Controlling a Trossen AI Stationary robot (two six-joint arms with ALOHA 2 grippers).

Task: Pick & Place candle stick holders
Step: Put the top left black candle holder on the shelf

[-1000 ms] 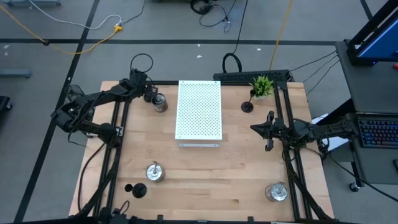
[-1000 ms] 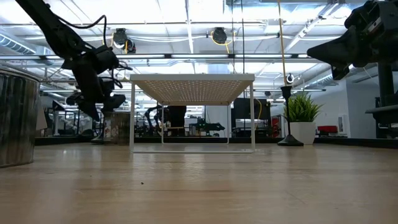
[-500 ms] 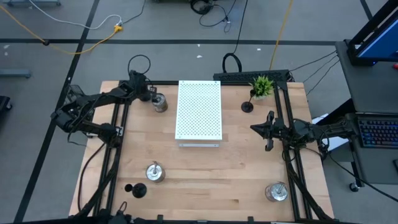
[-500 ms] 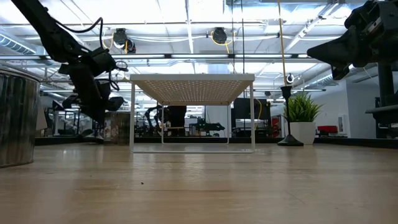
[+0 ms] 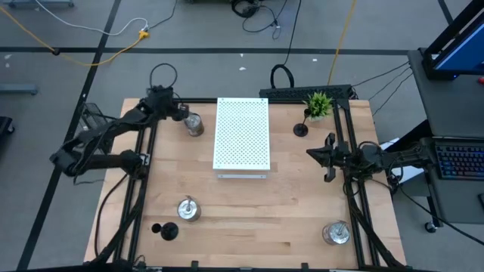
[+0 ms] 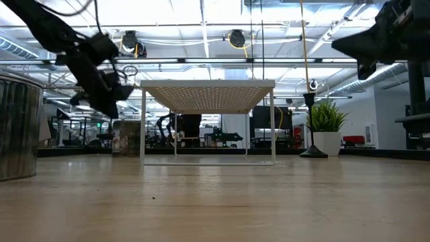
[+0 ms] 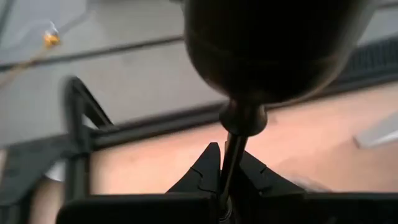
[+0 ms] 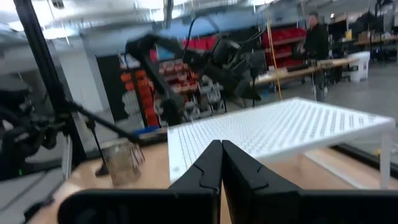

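Held holder: a black candle stick holder (image 7: pixel 261 50) by its thin stem, candle cup large at the top of the left wrist view, lifted off the table at about 10 o'clock.
Left gripper (image 7: pixel 222 177): fingers pinched tight on that stem; in the high view it sits just beside a silver holder (image 5: pixel 194 124), off the board's far-left corner.
Silver holder, near left (image 5: pixel 187 208): at 7 o'clock, with a black holder (image 5: pixel 165 230) just beside it toward the edge.
Silver holder, near right (image 5: pixel 336 233): at 5 o'clock.
Black holder, far right (image 5: pixel 301 128): at 1 o'clock, just beside the potted plant (image 5: pixel 318 103).
White perforated board (image 5: pixel 242 136): centre, toward 12 o'clock.
Right gripper (image 8: pixel 219 163): fully closed, holding nothing, raised at 3 o'clock.
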